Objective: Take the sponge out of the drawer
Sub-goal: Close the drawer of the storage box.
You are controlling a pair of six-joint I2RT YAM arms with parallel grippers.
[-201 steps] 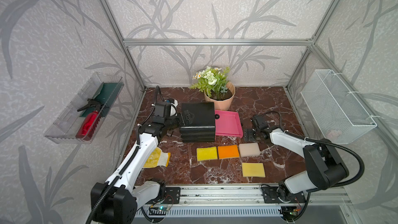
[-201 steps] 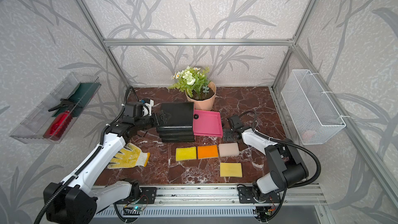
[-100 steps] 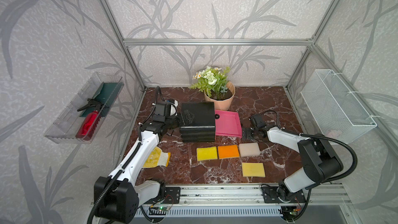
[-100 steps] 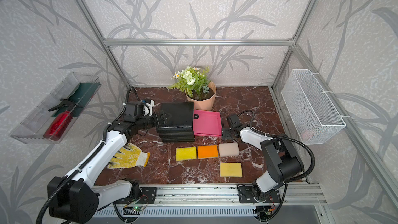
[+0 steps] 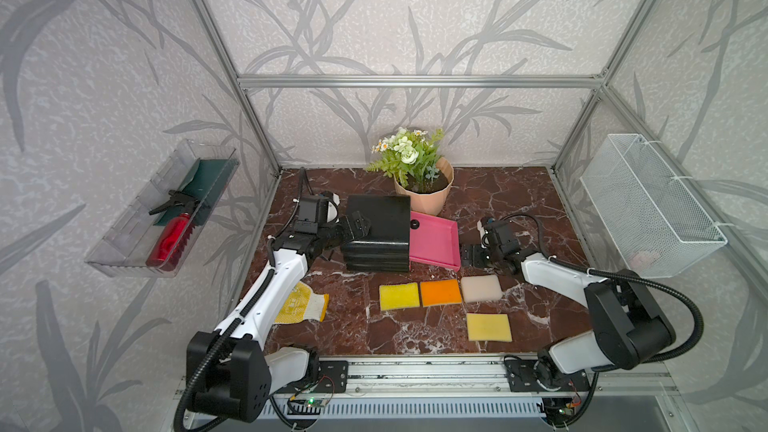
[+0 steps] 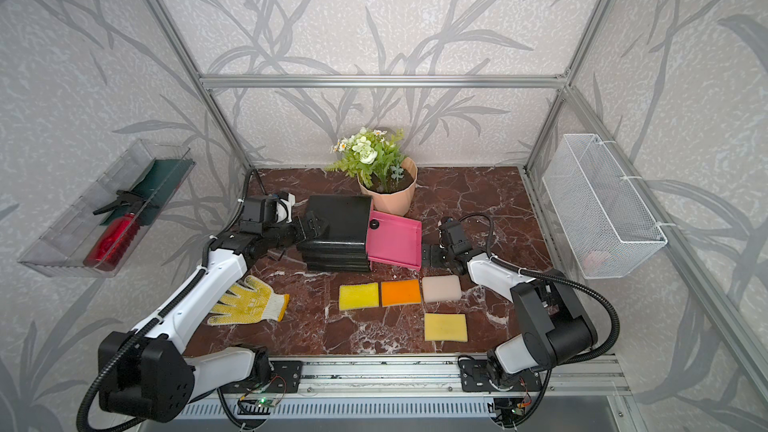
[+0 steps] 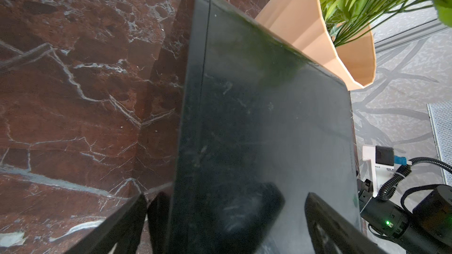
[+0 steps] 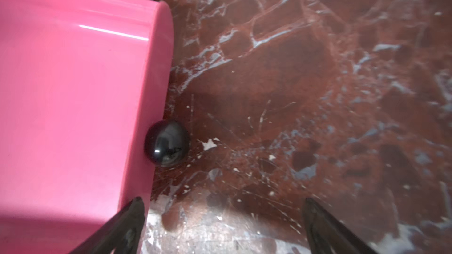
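Quick status from my end. The pink drawer [image 5: 434, 241] stands open, sticking out of the black cabinet [image 5: 380, 222], so the opening part looks done to me. Catch: in both top views the exposed drawer floor is bare pink, with no sponge in it. What I do see is four sponges on the table [image 5: 498, 201] in front of the cabinet. A yellow one [image 5: 399, 296], an orange one [image 5: 440, 292] and a beige one [image 5: 481, 288] lie side by side in a row. A pale yellow one [image 5: 489, 327] sits apart, nearer the rail. So either the sponge is out and I'm basically finished, or one hides in the bit of drawer under the cabinet. Can't tell which.

Left jaws are spread against the cabinet on the side away from the drawer, pinching nothing; looks like bracing to me. Right jaws are spread too and empty, just beside the drawer's front end.

The right wrist view shows a black knob [image 8: 167, 146] on the drawer's pink outside, just ahead of the jaws and untouched. I can't pick it out at that end from above. The left wrist view gives the cabinet top, bare table, the flowerpot [image 7: 342, 45] and part of my right arm. Only the top views show the sponges.
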